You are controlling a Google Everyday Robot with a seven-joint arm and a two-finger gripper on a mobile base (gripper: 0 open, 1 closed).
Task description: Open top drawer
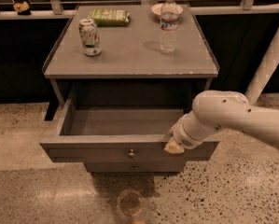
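From where I stand, the top drawer (92, 153) sits well drawn out of the cabinet (129, 59) toward me. Its long front runs side to side, and the brass knob (131, 152) is at its middle. The gripper (173, 146) is right at the front's upper edge, to the right of the knob, on the end of the white arm (232, 115) that reaches in from the right. I cannot tell whether it is wide, narrow or gripping the edge. Any further pull would, I reckon, run straight out along the drawer's slide, toward the floor side. The drawer's grey inside shows nothing in it. On the cabinet top stand a can (90, 36), a green packet (109, 17), a water bottle (168, 24) and a small bowl (155, 8) behind it.
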